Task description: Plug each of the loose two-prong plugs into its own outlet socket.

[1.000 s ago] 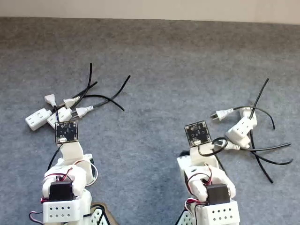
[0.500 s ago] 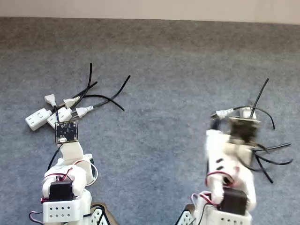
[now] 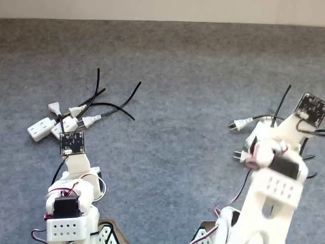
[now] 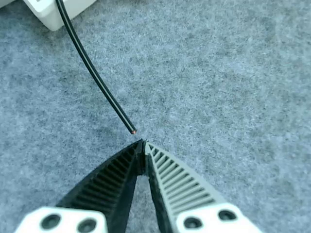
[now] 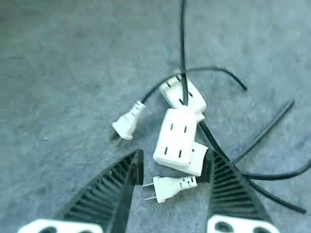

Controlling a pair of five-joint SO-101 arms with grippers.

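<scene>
Work surface: grey carpeted table.

Left arm: stands at 7 o'clock on the table in the high view. Its wrist points toward 12 o'clock, just short of the left-hand group of parts.

Left gripper: jaws pressed together tip to tip with nothing between them, above bare carpet.

Cut cord: black, with copper showing at the cut end. That end lies just beside the left gripper tips without touching them. The cord runs away across a white block corner.

Left outlet blocks: two white blocks side by side at 9 o'clock on the table.

Left plugs: three white two-prong plugs lying loose at 1 to 2 o'clock from the left outlet blocks. Their black cords fan out toward 1 o'clock.

Right arm: rises from 5 o'clock on the table, leans toward 3 o'clock and covers part of the right-hand group.

Right gripper: jaws spread wide and holding nothing, above the right-hand group.

Right outlet block: white, lying flat with its slots facing up, in line with the gap between the jaws. A second block touches its far end, with a black cord across it.

Near plug: white, two prongs bare. It lies loose inside the open gap, just beside the right outlet block.

Far plug: white and loose, prongs toward 9 o'clock, near the right outlet block but apart from it.

Right cords: black, looping out past the blocks.
</scene>
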